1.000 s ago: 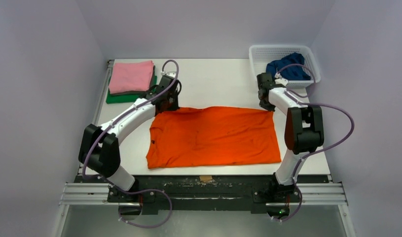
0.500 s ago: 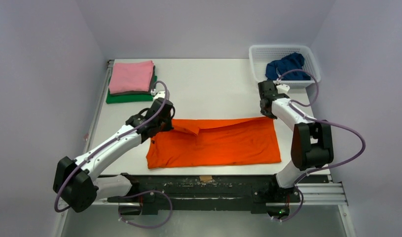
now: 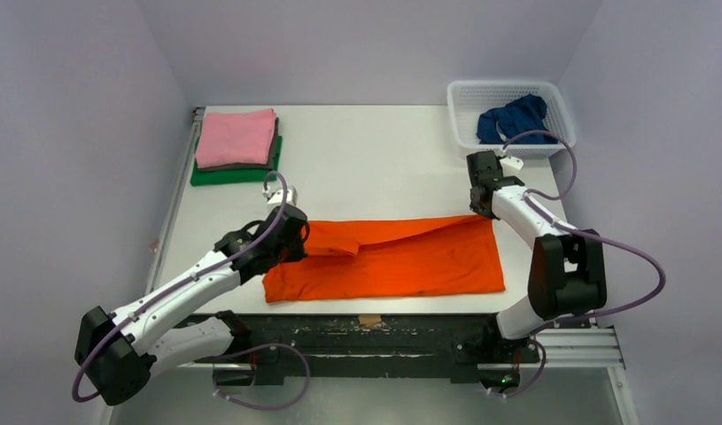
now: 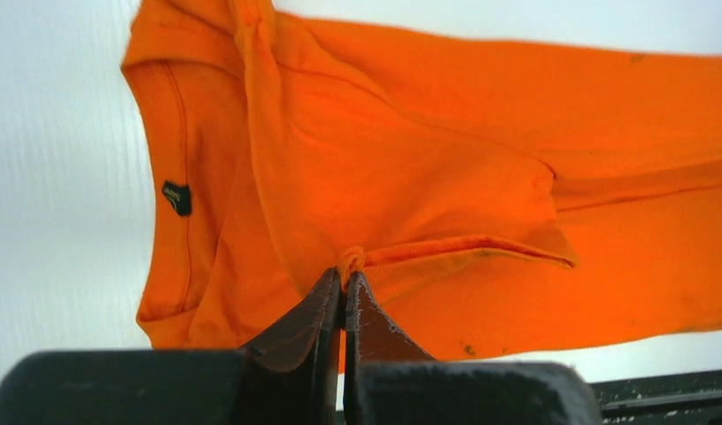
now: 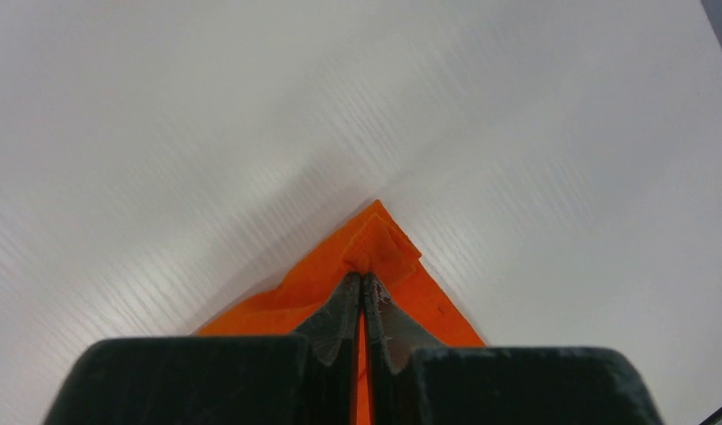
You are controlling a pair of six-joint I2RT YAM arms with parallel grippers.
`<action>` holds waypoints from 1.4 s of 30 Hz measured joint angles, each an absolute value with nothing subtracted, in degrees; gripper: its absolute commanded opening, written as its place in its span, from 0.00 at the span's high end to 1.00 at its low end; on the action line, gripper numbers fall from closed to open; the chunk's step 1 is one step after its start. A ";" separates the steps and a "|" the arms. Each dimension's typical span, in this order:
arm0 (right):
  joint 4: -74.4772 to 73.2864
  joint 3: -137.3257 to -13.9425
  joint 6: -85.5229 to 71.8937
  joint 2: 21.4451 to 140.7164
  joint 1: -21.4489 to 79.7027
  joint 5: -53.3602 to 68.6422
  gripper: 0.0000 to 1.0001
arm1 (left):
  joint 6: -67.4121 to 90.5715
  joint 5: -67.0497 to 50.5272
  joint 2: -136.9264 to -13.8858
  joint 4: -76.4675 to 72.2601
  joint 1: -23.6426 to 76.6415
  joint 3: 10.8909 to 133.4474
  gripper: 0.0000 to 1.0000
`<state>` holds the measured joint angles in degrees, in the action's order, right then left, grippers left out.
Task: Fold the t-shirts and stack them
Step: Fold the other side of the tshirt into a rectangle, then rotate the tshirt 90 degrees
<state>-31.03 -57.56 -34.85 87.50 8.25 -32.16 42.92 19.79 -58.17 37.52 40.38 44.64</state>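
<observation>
The bright orange t-shirt [image 3: 401,257] lies across the near middle of the table, its far edge lifted and folded toward the front. My left gripper [image 3: 297,241] is shut on a pinch of its far-left edge [image 4: 350,259]. My right gripper [image 3: 484,205] is shut on its far-right corner [image 5: 375,241]. The pink t-shirt [image 3: 237,137] lies folded on a thin dark grey layer and the green t-shirt [image 3: 224,174] at the far left. The dark blue t-shirt [image 3: 514,119] lies crumpled in the basket.
The white mesh basket [image 3: 468,93] stands at the far right corner of the table. The folded stack stands at the far left corner. A small brown tape patch [image 3: 369,320] sits on the table's front edge.
Both grippers have moved toward the table's front, carrying the orange shirt's far edge over its body. The shirt now shows narrower from front to back. The left arm has drawn back furthest.
</observation>
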 measured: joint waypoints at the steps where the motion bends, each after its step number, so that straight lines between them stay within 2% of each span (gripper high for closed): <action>1: -30.85 -57.49 -34.81 87.81 8.25 -31.94 1.00 | 44.14 19.81 -58.11 37.87 41.28 43.99 1.00; 8: -29.91 -57.49 -34.83 90.72 8.25 -31.81 0.98 | 53.21 19.94 -57.30 40.36 49.82 37.21 1.00; 9: -29.91 -57.45 -34.85 90.72 8.25 -31.83 0.95 | 54.52 19.97 -57.30 41.06 50.94 36.58 0.96; 10: -29.89 -57.43 -34.89 90.65 8.25 -31.94 0.91 | 55.66 20.01 -57.32 41.78 51.99 36.07 0.83; 11: -29.82 -57.28 -34.94 90.59 8.25 -31.99 0.87 | 56.80 20.21 -57.32 42.39 52.88 35.73 0.77; 14: -30.06 -56.10 -35.62 90.11 8.25 -32.21 0.70 | 59.51 20.73 -57.47 45.04 54.39 35.62 0.63; 16: -30.98 -54.85 -36.75 89.19 8.25 -32.97 0.56 | 60.71 21.71 -57.45 47.46 54.61 35.64 0.51; 19: -34.02 -53.25 -39.83 86.63 8.25 -35.75 0.40 | 61.56 22.72 -56.84 50.96 55.07 36.05 0.37; 22: -38.39 -52.58 -43.75 82.63 8.25 -39.83 0.34 | 61.43 22.76 -53.98 53.12 55.77 36.82 0.27; 25: -40.60 -52.58 -45.17 78.96 8.21 -41.58 0.33 | 60.27 22.74 -49.78 53.87 56.03 37.95 0.01; 26: -40.53 -52.47 -44.91 77.71 8.19 -41.21 0.27 | 59.79 22.76 -48.77 53.76 56.03 38.35 0.00; 28: -38.46 -51.55 -43.40 75.40 8.21 -38.35 0.22 | 58.87 22.79 -47.59 52.84 56.03 39.03 0.00; 33: -25.91 -45.15 -36.99 71.50 8.27 -19.55 0.21 | 55.48 21.41 -51.40 45.04 53.47 39.94 0.00; 37: -17.41 -44.01 -33.78 77.14 10.50 -7.31 0.21 | 53.98 16.14 -63.05 34.85 44.86 40.29 0.00; 42: -12.51 -44.01 -32.34 84.20 14.76 -1.93 0.23 | 53.34 13.17 -78.78 28.97 38.79 43.11 0.00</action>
<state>-12.51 -44.01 -32.34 84.20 14.76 -1.93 53.34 13.17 -78.78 28.97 38.79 43.11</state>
